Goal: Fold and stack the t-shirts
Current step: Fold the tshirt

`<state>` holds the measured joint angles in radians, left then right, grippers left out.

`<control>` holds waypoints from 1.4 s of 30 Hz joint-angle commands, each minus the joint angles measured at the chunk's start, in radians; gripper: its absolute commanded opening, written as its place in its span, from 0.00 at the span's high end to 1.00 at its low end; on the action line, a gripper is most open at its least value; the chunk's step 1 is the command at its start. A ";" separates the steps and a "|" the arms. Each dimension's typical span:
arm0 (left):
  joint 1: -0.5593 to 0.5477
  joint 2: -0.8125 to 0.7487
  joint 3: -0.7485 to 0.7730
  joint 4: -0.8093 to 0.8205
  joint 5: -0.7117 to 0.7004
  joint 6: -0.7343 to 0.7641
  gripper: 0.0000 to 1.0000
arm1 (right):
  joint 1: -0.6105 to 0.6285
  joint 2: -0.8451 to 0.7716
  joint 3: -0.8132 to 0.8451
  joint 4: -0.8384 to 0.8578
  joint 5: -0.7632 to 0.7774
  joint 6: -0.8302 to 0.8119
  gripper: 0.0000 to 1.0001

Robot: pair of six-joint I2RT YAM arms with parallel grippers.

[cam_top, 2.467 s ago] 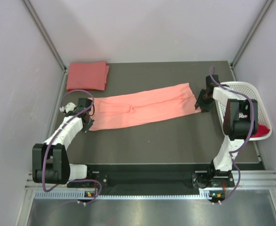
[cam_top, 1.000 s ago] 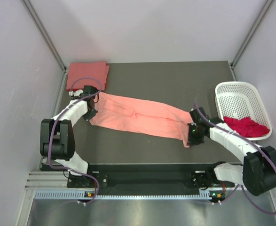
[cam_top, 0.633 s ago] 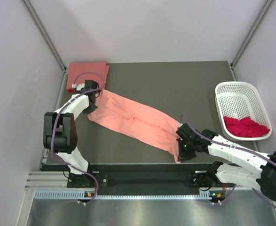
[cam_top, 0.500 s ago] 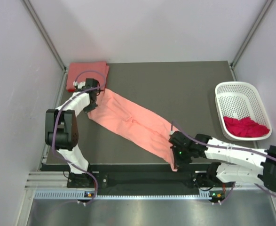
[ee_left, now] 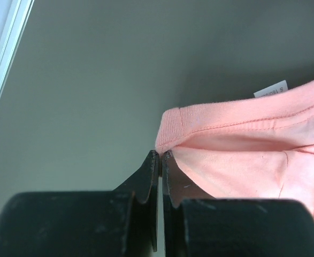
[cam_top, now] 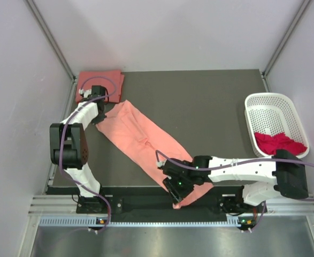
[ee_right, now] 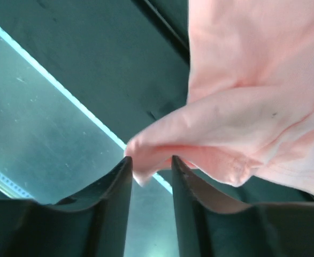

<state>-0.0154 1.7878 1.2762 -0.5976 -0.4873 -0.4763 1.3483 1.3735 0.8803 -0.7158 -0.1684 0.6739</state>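
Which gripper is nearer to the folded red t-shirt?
Left. The left gripper sits right beside the folded red t-shirt, at its near edge; the right gripper is far off, at the table's near edge.

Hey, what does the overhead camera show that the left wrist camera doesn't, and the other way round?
Only the overhead view: the folded coral-red t-shirt in the far left corner, the white basket holding the magenta-red t-shirt, and the right gripper at the near table edge. Only the left wrist view: the white size tag and the stitched edge close up. Both: the salmon-pink t-shirt on the dark table, with the left gripper shut on one end.
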 commanded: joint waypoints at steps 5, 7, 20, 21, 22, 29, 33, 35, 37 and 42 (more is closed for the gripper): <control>0.008 0.007 0.042 -0.010 -0.001 0.025 1.00 | -0.211 -0.021 0.169 -0.028 0.003 -0.206 0.41; 0.008 0.012 0.040 -0.016 0.003 0.016 0.98 | -0.297 -0.010 0.264 -0.034 0.004 -0.250 0.34; 0.078 -0.019 0.142 -0.160 0.036 -0.079 0.43 | -0.707 0.846 1.248 0.121 -0.228 -0.493 0.40; 0.080 -0.025 0.147 -0.163 0.047 -0.078 0.42 | -0.712 0.957 1.404 0.116 -0.250 -0.491 0.40; 0.087 -0.040 0.147 -0.166 0.068 -0.079 0.42 | -0.718 1.005 1.469 0.140 -0.270 -0.485 0.40; 0.112 -0.209 -0.035 -0.062 0.265 -0.189 0.41 | -0.744 1.150 1.490 0.466 -0.390 -0.369 0.37; 0.114 -0.318 -0.165 -0.002 0.329 -0.268 0.42 | -0.742 1.219 1.523 0.478 -0.405 -0.364 0.36; 0.114 -0.367 -0.230 0.016 0.323 -0.323 0.44 | -0.742 1.239 1.539 0.486 -0.390 -0.347 0.36; 0.114 -0.402 -0.282 0.036 0.305 -0.364 0.45 | -0.742 1.269 1.550 0.504 -0.384 -0.315 0.37; 0.114 -0.473 -0.385 0.126 0.325 -0.452 0.50 | -0.736 1.358 1.608 0.561 -0.370 -0.241 0.43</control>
<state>0.0940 1.3659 0.9321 -0.5758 -0.1848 -0.8471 0.6060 2.6812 2.4191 -0.2451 -0.5369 0.3832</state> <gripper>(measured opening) 0.507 0.580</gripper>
